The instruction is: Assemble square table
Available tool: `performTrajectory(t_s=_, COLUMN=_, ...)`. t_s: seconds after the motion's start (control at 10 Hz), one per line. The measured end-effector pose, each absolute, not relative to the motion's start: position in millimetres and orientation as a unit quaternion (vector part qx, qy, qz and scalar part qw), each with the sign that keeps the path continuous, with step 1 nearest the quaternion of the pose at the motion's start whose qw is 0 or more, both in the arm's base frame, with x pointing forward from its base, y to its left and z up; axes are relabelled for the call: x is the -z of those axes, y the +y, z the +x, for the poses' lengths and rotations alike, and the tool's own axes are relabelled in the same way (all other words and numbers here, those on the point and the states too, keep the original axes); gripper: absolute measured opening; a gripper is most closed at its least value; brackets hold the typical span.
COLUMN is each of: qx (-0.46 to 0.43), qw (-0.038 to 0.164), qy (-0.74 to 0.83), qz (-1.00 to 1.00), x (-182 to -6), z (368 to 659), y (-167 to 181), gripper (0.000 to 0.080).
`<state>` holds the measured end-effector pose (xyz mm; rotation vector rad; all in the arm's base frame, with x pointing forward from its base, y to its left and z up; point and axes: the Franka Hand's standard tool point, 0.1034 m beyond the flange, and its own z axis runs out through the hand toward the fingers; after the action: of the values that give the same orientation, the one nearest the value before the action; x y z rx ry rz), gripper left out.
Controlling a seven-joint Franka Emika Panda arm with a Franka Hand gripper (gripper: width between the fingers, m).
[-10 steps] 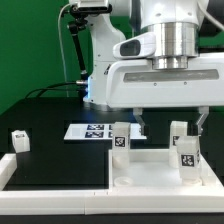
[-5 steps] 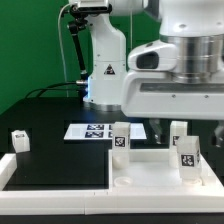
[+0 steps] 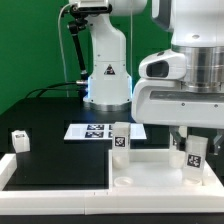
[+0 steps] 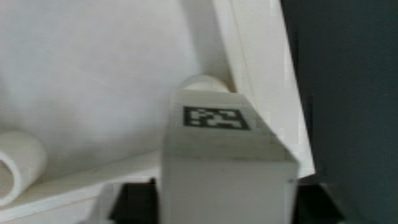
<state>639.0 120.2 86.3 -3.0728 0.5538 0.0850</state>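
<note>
Standing upright on the white square panel [image 3: 150, 162], a tagged leg [image 3: 195, 166] sits between the jaws. Whether they clench it cannot be told.

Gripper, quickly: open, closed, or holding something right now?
Gripper: straddles a small white tagged stubby leg; whether it is closed on the leg cannot be told.

The tabletop [image 3: 150, 162] and legs [image 3: 121, 140] look like smooth white plastic, and the black table [image 3: 60, 150] looks matt.
</note>
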Motion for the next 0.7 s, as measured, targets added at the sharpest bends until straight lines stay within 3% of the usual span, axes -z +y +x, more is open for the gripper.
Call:
performTrajectory(t_s=0.1, qx=-0.027, qw=0.007, qy=0.236, qz=-0.971, x=-86.4, z=639.2, y=119.4, gripper=0.0291)
performTrajectory(t_s=0.5, qx=-0.027, qw=0.003, qy=0.362, qz=-0.932, x=-84.9, z=638.5, y=117.6, gripper=0.0291)
performTrajectory(t_s=0.7, qx=-0.012, qw=0.011, qy=0.488, qz=-0.872, x=-84.0, z=636.7, y=111.8, gripper=0.0291)
